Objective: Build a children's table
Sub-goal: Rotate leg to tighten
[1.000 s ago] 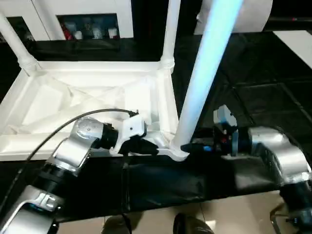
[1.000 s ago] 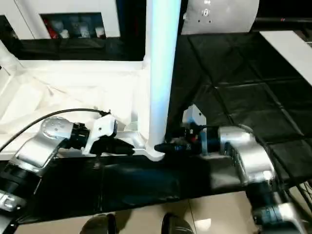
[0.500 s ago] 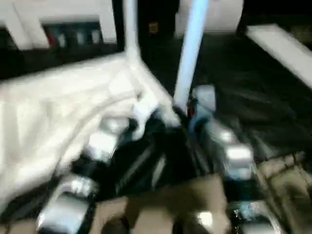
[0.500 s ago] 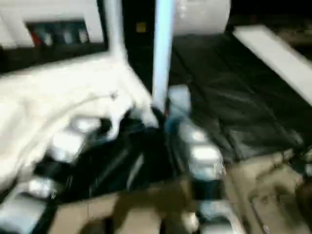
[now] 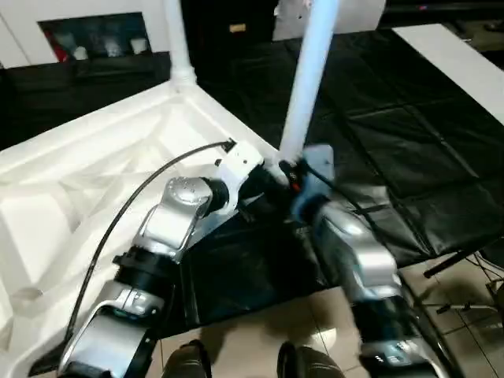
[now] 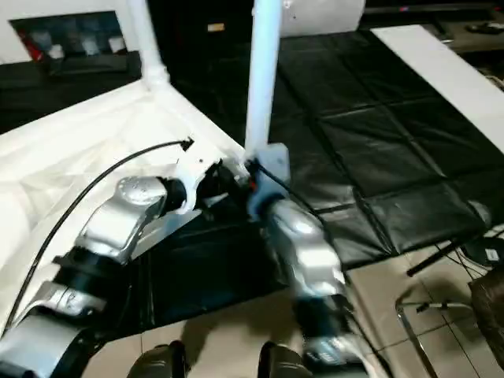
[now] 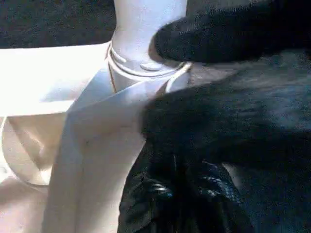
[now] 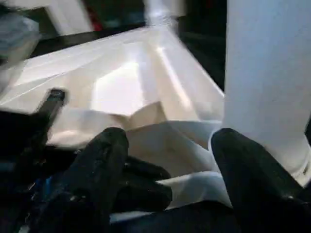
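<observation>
The right claw (image 8: 165, 160) stands spread, one finger beside the base of the upright leg (image 5: 309, 75); the left claw (image 5: 264, 183), clenched, seems pressed against the same corner socket (image 7: 146, 65). The leg's long axis rises straight from the upturned children's table (image 5: 71, 189) on a work table covered with a black sheet.

I'm looking down at a work table covered in a black sheet with visible creases. Lying straight on it is the upside-down white plastic rectangular tabletop (image 5: 87, 197), ribbed underside facing up. Nearer me the sheet ends and bare beige tile floor (image 5: 252, 339) shows below. A long flat white board (image 6: 441, 71) sits farther out to my right.
</observation>
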Available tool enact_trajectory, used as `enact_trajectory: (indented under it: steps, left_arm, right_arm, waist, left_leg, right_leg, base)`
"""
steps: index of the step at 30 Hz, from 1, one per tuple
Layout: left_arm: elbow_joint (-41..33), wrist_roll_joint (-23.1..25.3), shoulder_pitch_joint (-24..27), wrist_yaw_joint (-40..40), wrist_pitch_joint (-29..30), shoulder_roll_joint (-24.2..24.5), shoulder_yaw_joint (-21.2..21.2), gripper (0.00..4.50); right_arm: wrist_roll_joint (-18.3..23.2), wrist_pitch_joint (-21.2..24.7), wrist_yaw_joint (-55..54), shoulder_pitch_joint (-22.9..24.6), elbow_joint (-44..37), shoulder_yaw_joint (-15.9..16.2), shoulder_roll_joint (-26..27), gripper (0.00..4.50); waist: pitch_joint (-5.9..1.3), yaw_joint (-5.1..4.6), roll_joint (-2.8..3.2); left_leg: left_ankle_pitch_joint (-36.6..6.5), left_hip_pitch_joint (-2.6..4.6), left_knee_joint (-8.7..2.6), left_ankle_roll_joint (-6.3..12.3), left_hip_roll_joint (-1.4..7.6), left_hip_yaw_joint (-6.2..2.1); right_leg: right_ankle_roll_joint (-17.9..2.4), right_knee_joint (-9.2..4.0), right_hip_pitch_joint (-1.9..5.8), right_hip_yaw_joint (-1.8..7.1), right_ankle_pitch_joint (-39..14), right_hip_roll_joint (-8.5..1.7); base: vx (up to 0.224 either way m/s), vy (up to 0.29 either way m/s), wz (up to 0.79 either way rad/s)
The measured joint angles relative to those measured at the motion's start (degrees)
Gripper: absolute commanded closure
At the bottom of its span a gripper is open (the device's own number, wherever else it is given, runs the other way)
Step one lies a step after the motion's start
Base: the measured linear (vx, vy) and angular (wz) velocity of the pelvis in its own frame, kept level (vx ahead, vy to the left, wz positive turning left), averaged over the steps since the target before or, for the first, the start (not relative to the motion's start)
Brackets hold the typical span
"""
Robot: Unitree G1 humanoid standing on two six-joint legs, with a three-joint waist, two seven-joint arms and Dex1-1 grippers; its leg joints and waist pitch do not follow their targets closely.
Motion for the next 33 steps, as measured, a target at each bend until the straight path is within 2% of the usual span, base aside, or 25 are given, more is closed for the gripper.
enact_trajectory:
  steps: [3,5,8,12,16,17,24,30,31,33]
  left_arm:
    - [-1.25,-0.48,1.48,-4.74,-3.66,3.65,-1.43,4.50]
    - [-2.20,-0.93,3.05,-9.04,-7.71,7.06,-2.27,4.50]
    - [-2.14,-0.92,3.99,-13.20,-12.12,10.91,-2.58,4.50]
    - [-1.78,-1.59,4.33,-14.77,-12.55,12.27,-1.94,4.50]
    - [-1.76,-3.62,4.73,-14.82,-10.38,11.69,-0.73,4.50]
    - [-1.56,-4.55,4.97,-14.85,-10.00,11.36,-0.26,4.07]
    - [1.56,-5.42,4.06,-15.95,-11.75,11.22,0.07,3.64]
    - [3.17,-5.16,3.48,-16.56,-12.84,11.62,-0.40,3.64]
    - [3.31,-5.16,3.32,-16.67,-12.81,11.66,-0.43,3.90]
    - [3.88,-5.15,2.84,-17.02,-12.68,11.80,-0.68,3.99]
  right_arm:
    - [2.30,-0.04,6.88,3.58,-4.37,1.21,-4.33,0.85]
    - [4.16,0.51,13.10,7.16,-9.12,1.45,-9.54,0.66]
    - [4.64,0.42,17.20,9.59,-11.60,0.28,-15.11,0.54]
    - [6.04,0.67,20.94,12.55,-13.94,-0.75,-19.26,0.19]
    - [7.41,1.70,22.21,14.12,-15.60,-0.78,-20.41,0.04]
    - [7.66,1.79,22.61,15.00,-16.56,-0.78,-20.75,0.00]
    - [8.44,3.12,23.15,15.60,-17.10,0.28,-21.64,0.00]
    - [8.84,2.93,23.13,15.53,-17.10,0.75,-21.66,0.00]
    - [8.85,2.93,23.13,15.53,-17.10,0.75,-21.67,0.00]
    - [8.87,2.92,23.13,15.51,-17.10,0.83,-21.82,0.00]
  waist:
    - [0.00,0.52,0.00]
    - [-0.01,0.92,0.01]
    - [-0.02,1.06,0.03]
    - [-0.03,1.13,0.01]
    - [-0.05,1.11,-0.02]
    - [-0.06,1.22,-0.04]
    - [-0.17,1.34,-0.03]
    - [-0.36,1.36,-0.03]
    - [-0.37,1.34,-0.04]
    - [-0.38,1.35,-0.04]
  left_leg:
    - [0.09,0.06,-0.02,0.06,0.54,0.63]
    - [0.08,0.09,-0.02,0.04,0.79,1.02]
    - [0.01,0.23,-0.01,-0.11,0.81,1.31]
    - [0.00,0.78,-0.09,-0.11,0.82,1.70]
    - [0.00,0.90,-0.16,-0.10,0.78,1.92]
    - [-0.01,0.89,-0.17,-0.09,0.77,1.96]
    - [-0.05,0.96,-0.17,-0.01,0.71,2.15]
    - [-0.04,1.03,-0.15,-0.02,0.71,2.18]
    - [-0.03,1.03,-0.15,-0.02,0.71,2.18]
    - [-0.03,1.03,-0.15,-0.02,0.71,2.18]
  right_leg:
    - [0.01,0.08,-0.07,0.00,0.00,0.02]
    - [0.04,0.06,-0.03,0.00,-0.02,0.02]
    - [0.05,0.10,-0.01,0.21,0.03,-0.02]
    - [0.09,0.11,0.28,0.57,0.01,-0.03]
    - [0.11,0.10,0.25,0.88,0.00,-0.01]
    - [0.12,0.10,0.23,0.95,0.00,0.00]
    - [0.12,0.13,0.15,1.23,0.02,0.01]
    - [0.18,0.15,0.17,1.36,0.05,0.05]
    - [0.19,0.15,0.17,1.36,0.06,0.06]
    - [0.18,0.15,0.17,1.36,0.08,0.06]
  base:
    - [0.000,0.000,0.00]
    - [0.000,0.000,0.00]
    - [0.000,0.000,0.00]
    - [0.000,0.000,0.00]
    - [0.000,0.000,0.00]
    - [0.000,0.000,0.00]
    - [0.000,0.000,0.00]
    - [0.000,0.000,0.00]
    - [0.000,0.000,0.00]
    - [0.000,0.000,0.00]
